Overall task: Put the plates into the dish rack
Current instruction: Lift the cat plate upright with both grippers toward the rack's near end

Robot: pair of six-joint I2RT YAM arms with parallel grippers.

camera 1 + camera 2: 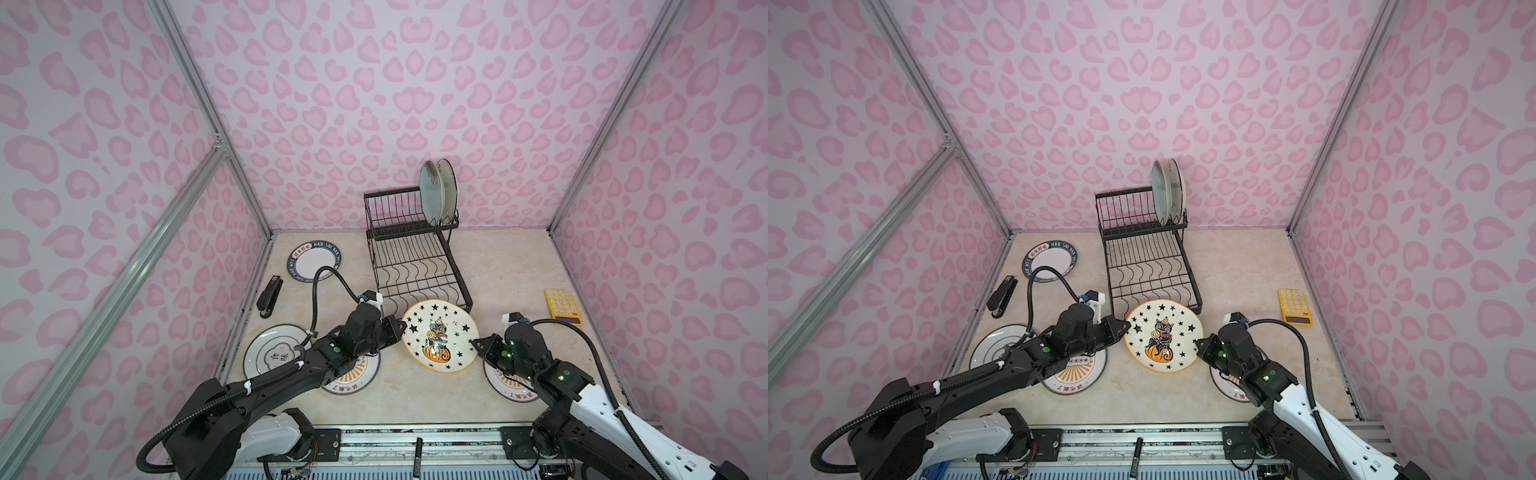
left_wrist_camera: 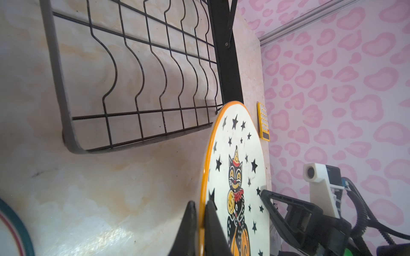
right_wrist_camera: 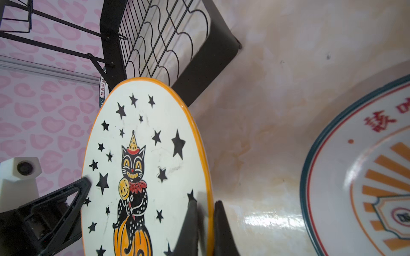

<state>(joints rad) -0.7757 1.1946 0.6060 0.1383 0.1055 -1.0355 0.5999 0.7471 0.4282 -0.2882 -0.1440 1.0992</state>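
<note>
The star-and-cat plate [image 1: 440,336] [image 1: 1163,336] hangs above the table just in front of the black wire dish rack [image 1: 415,257] [image 1: 1146,257]. My left gripper [image 1: 402,326] [image 2: 200,204] is shut on its left rim and my right gripper [image 1: 473,343] [image 3: 205,201] is shut on its right rim. Two pale plates [image 1: 436,191] stand upright in the rack's upper tier. On the table lie a dark-lettered plate [image 1: 313,259], a white plate [image 1: 270,353] and two orange-sunburst plates [image 1: 353,378] [image 1: 507,384], both partly hidden under my arms.
A black stapler [image 1: 269,297] lies by the left wall. A yellow calculator [image 1: 563,307] lies at the right. A black marker [image 1: 417,455] rests on the front rail. Pink patterned walls close in the table on three sides.
</note>
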